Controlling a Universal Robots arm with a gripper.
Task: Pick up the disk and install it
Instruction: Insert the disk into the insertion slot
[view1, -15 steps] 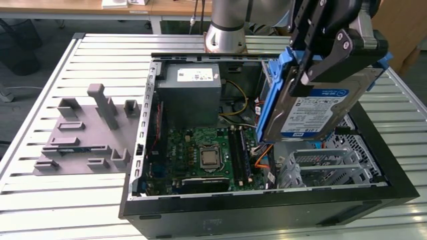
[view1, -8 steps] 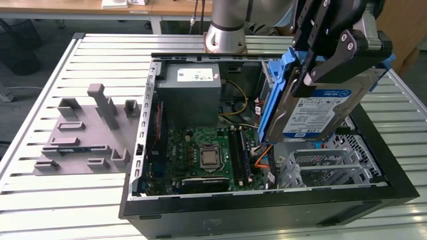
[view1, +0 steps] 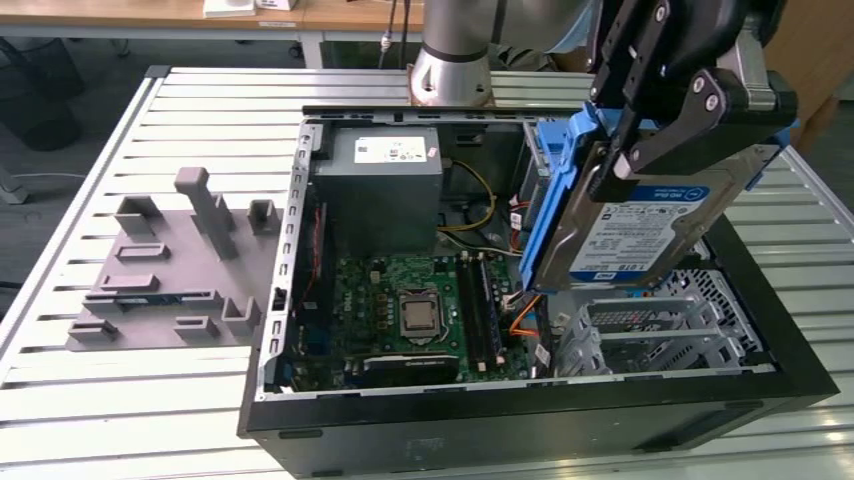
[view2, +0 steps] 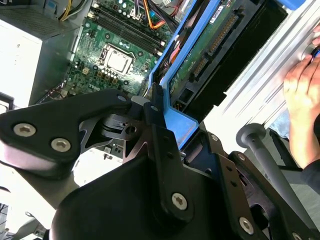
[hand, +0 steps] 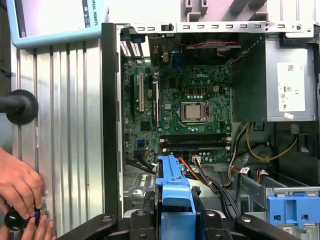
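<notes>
– Gripper (view1: 651, 150) status?
– Clamped on disk (view1: 641, 235), blue rails showing.
– Disk loc?
– Held tilted on edge above open PC case (view1: 534, 412), over metal drive cage (view1: 667, 330), not seated.
– Other obs?
– Person's hand (hand: 17, 184) on counter (hand: 65, 125), first wrist view.

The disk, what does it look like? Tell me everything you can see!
The disk is a flat silver-grey rectangle with a blue-and-white label, framed by blue plastic rails. The gripper is shut on its upper end, so it hangs tilted, nearly on edge, above the open computer case, over the metal drive cage. In the second wrist view its other face shows a green circuit board. Only the gripper seems to touch it.
</notes>
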